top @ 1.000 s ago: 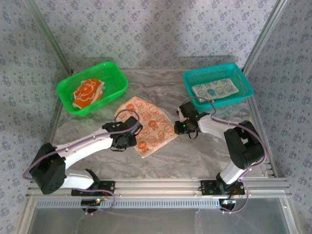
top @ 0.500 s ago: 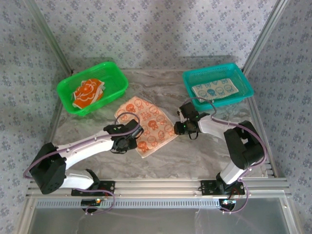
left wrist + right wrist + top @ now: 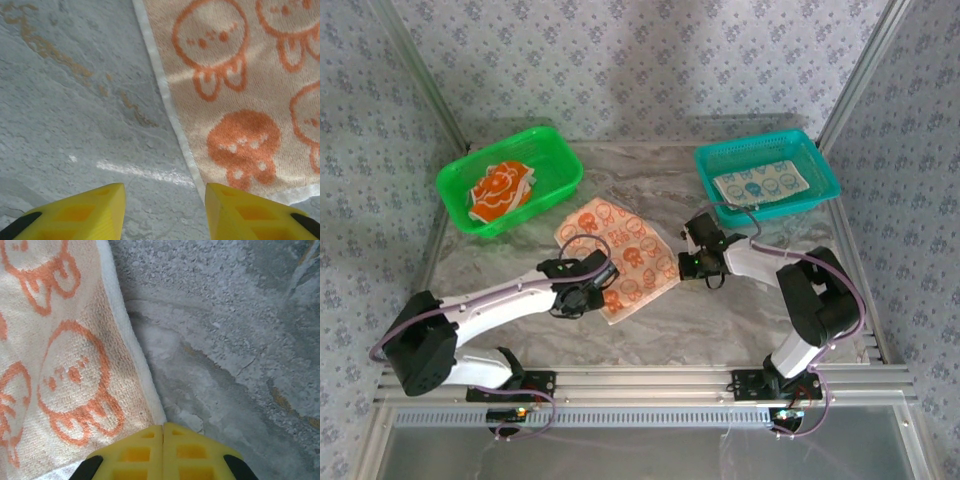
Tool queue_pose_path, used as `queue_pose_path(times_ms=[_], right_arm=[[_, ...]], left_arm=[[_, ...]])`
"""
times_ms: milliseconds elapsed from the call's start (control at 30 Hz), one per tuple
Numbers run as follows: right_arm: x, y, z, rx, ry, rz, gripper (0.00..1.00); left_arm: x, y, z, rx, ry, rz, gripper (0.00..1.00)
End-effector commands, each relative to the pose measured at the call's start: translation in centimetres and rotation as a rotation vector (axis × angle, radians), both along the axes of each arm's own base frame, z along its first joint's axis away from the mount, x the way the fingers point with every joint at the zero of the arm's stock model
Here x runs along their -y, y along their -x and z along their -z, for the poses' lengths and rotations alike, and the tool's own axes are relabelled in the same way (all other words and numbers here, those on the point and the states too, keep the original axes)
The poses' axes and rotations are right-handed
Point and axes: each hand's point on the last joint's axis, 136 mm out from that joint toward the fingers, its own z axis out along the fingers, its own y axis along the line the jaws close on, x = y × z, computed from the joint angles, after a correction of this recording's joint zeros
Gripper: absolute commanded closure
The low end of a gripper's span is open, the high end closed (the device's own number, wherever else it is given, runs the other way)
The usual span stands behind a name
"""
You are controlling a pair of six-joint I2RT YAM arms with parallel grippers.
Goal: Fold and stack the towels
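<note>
Towel (image 3: 623, 252) with orange faces lies flat mid-table (image 3: 720, 315), left gripper (image 3: 162, 195) parted at its near corner, right gripper (image 3: 163, 432) pressed together at its right corner.

Top external camera looked down from above and behind the arm bases across the whole grey marbled tabletop (image 3: 720, 315), left wrist camera close over the left edge of the cream square towel with orange cartoon faces (image 3: 240, 100), right wrist camera close over its right edge, all three views shared that towel.
</note>
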Motion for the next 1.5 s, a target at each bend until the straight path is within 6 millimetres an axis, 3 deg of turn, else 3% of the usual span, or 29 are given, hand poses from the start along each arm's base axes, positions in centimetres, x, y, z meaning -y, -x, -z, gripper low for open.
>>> queue_pose_path(times_ms=[0,367,700,1133,1467], right_arm=[[-0.1,1.1,-0.8,-0.018,-0.023,0.002,1.00],[-0.7,3.3,-1.2,-0.024,-0.054,-0.007,1.00],[-0.8,3.9,-1.0,-0.029,-0.057,-0.020,1.00],[-0.7,3.9,-0.7,-0.032,-0.054,-0.009,1.00],[-0.9,3.8,-0.7,-0.034,-0.053,-0.011,1.00]], left_arm=[[1.1,0.3,0.2,-0.006,0.013,-0.013,0.54],[3.1,1.9,2.6,-0.053,0.010,-0.014,0.62],[2.3,2.9,4.5,-0.086,-0.044,-0.046,0.68],[1.8,4.6,4.9,-0.092,-0.042,-0.042,0.70],[2.1,4.6,4.9,-0.074,-0.005,-0.031,0.69]])
